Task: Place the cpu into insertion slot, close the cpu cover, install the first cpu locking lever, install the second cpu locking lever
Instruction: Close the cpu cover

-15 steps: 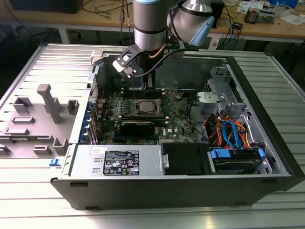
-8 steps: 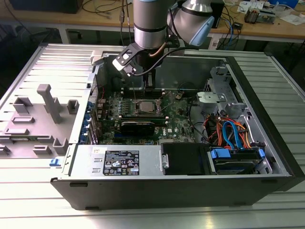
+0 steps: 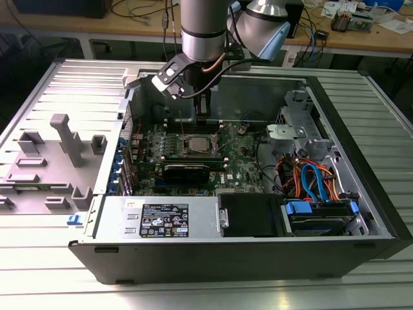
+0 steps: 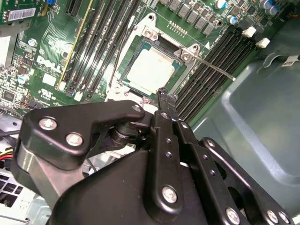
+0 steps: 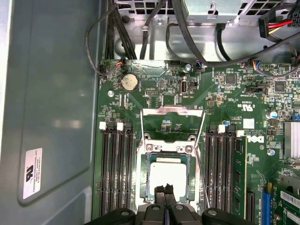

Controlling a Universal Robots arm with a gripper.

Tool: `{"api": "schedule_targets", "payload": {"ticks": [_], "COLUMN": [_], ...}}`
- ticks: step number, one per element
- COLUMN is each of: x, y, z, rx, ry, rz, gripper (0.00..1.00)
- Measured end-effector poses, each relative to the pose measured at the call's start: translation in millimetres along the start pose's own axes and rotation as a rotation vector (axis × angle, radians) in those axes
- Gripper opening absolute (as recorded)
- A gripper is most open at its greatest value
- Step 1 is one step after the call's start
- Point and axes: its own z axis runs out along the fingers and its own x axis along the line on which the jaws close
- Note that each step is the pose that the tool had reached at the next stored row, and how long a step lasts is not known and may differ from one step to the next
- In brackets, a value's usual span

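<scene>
Cpu sits in insertion slot w/ cpu cover open, locking lever juts free (cover, levers prob left); gripper, jaws clenched empty, hangs at slot's 12 o'clock in exterior view.

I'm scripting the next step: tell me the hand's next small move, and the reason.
Probably shift the hand, shut near the cpu, over to the cpu cover: the cpu lies seated, but that cover still stands open.
</scene>
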Motion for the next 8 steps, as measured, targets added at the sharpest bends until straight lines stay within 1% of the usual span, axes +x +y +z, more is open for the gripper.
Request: {"api": "schedule_targets", "payload": {"ticks": [3,8], "x": [-0.1,-0.5], "y": [3.1,12.7], "z": [0.2,0.5], "rx": [-0.0001,-0.0002], "ry": [0.0001,0.0002], "rz": [0.0,0.0], "gripper": [0.11,0.11]}}
